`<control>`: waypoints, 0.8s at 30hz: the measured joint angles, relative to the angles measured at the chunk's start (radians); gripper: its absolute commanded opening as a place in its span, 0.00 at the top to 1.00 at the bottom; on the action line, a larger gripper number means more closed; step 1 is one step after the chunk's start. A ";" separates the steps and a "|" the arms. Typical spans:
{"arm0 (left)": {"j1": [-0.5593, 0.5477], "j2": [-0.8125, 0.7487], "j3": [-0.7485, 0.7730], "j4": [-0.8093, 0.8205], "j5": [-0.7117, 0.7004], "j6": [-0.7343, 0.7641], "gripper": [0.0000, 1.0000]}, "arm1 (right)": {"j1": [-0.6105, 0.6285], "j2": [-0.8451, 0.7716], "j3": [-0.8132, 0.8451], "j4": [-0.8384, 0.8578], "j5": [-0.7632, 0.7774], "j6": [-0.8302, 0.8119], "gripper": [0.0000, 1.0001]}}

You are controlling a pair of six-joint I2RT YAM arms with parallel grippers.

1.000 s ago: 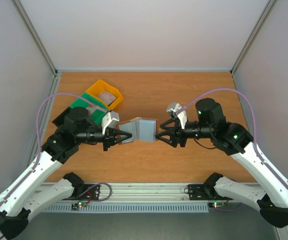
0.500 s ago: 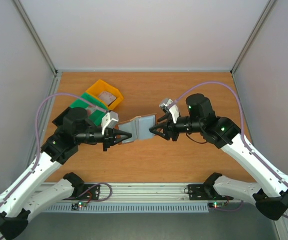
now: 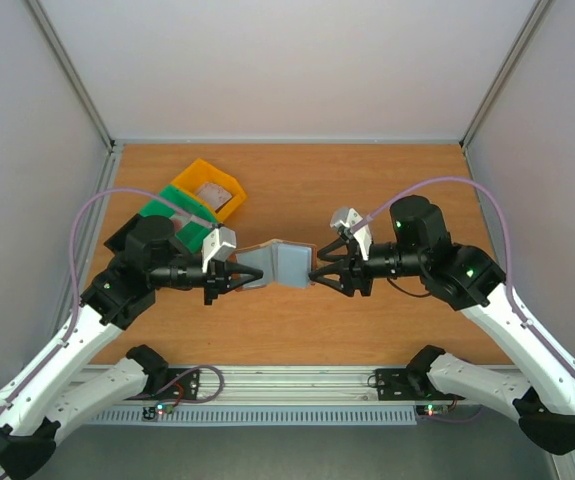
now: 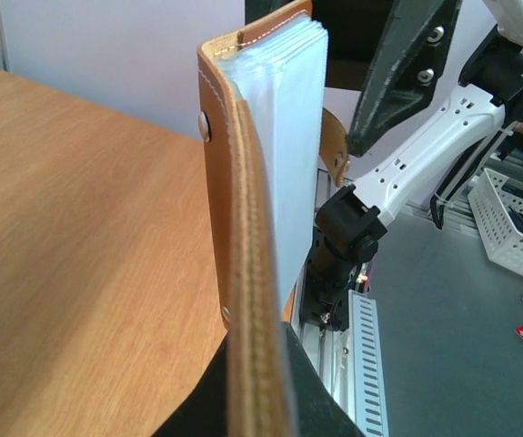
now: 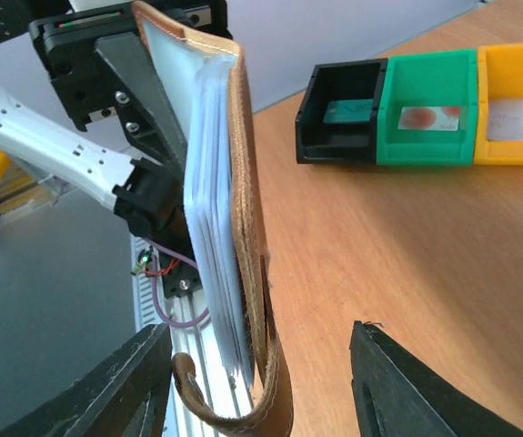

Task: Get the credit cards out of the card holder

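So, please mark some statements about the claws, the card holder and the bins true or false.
1. The left claw is shut on the card holder. True.
2. The right claw is clamped on it. False: its fingers stand apart, one each side of its edge.
3. The holder lies flat and closed. False: it is held on edge, partly open.
4. The green bin sits between the black bin and the yellow bin. True.

Tan card holder [image 5: 248,182], pale grey-blue inside; black bin [image 5: 334,147], green bin [image 5: 425,151], yellow bin [image 5: 516,153]
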 measured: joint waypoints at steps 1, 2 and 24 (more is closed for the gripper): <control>0.000 0.000 0.000 0.000 0.002 0.003 1.00 | 0.000 0.001 0.002 -0.002 0.009 -0.001 0.49; 0.000 0.000 0.000 0.001 0.004 0.005 1.00 | 0.000 0.004 0.004 -0.003 0.017 -0.001 0.51; 0.000 0.000 -0.029 0.043 0.014 -0.032 1.00 | 0.000 0.134 0.021 0.040 0.085 0.052 0.67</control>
